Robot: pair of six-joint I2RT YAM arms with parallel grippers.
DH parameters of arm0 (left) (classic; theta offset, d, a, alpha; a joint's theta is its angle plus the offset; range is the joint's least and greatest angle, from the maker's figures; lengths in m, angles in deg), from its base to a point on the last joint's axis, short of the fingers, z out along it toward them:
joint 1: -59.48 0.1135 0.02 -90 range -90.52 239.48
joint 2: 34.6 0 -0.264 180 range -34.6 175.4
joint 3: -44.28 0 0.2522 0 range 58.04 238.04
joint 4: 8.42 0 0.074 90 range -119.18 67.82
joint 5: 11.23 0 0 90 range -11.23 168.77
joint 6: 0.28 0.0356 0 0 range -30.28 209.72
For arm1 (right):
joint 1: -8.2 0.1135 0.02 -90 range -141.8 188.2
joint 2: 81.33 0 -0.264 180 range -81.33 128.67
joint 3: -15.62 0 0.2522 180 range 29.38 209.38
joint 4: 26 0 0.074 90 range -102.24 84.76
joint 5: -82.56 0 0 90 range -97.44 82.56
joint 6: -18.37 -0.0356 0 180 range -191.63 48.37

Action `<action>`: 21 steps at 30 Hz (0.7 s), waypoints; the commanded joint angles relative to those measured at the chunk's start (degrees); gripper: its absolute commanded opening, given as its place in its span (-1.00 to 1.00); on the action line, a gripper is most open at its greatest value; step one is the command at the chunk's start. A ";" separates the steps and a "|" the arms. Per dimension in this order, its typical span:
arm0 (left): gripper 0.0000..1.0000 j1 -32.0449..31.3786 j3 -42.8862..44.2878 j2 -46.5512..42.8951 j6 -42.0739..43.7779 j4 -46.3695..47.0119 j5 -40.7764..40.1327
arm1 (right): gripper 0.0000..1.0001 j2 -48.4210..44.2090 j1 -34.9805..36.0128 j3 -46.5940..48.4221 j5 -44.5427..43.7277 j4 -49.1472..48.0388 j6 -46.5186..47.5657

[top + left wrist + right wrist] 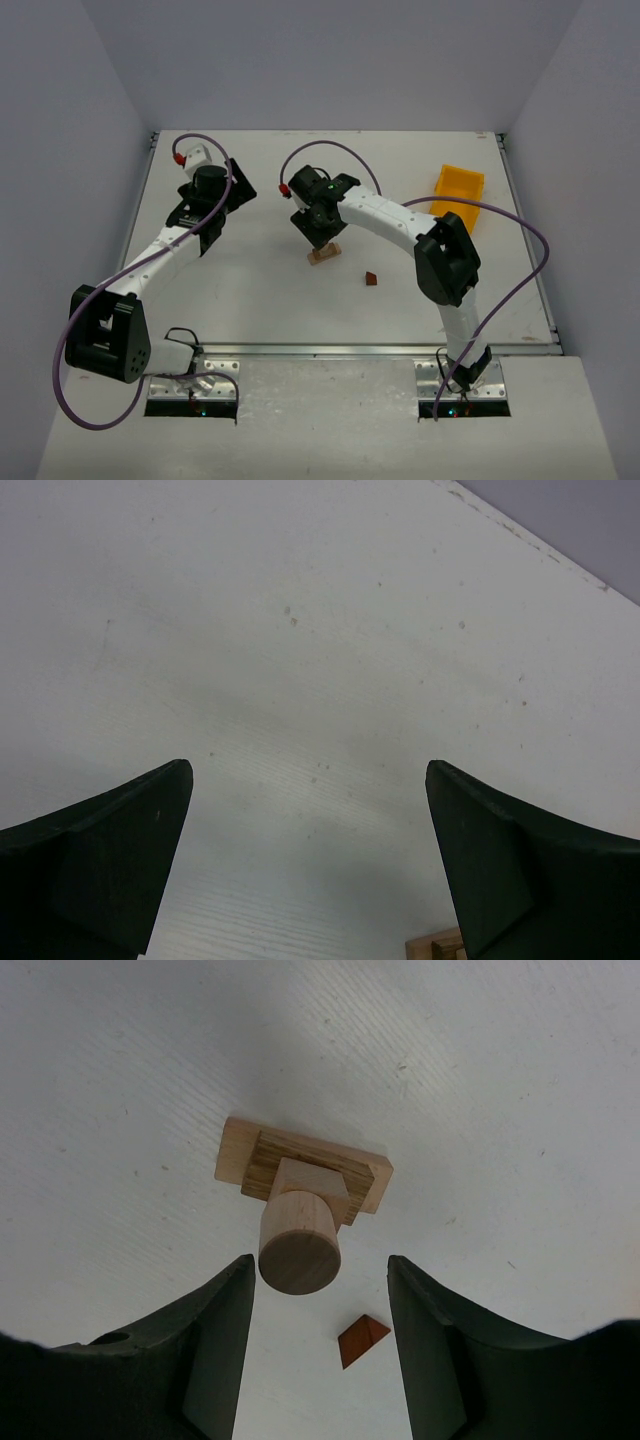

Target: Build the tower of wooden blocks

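Observation:
The wood block tower [300, 1185] stands on the white table: a flat pale-tan plank, a darker plank on it, a small pale block, and a pale cylinder [299, 1243] upright on top. In the top view it shows as a small stack [324, 254] under my right gripper [322, 232]. My right gripper [320, 1285] is open and empty, just above the cylinder, touching nothing. A dark reddish-brown wedge [361, 1341] lies alone on the table, also in the top view [371, 279]. My left gripper [310, 780] is open and empty over bare table, at far left [208, 222].
A yellow plastic bin [459, 195] sits at the far right of the table. A corner of a pale wooden piece [436, 947] shows at the bottom edge of the left wrist view. The table's far edge [530, 542] meets the grey wall.

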 commanded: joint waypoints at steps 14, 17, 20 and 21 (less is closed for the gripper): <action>1.00 0.67 0.26 0.02 -0.74 2.82 0.41 | 0.14 -1.43 -0.24 -0.50 -2.56 -1.31 -0.90; 1.00 0.67 0.23 0.11 -0.74 2.83 0.49 | 0.15 -1.38 -0.24 -0.59 -2.62 -1.31 -0.87; 1.00 0.67 0.17 0.08 -0.74 2.86 0.61 | 0.15 -1.38 -0.24 -0.59 -3.32 -1.31 -0.98; 1.00 0.67 0.20 0.02 -0.74 2.84 0.67 | 0.16 -1.40 -0.24 -0.62 -3.32 -1.31 -1.04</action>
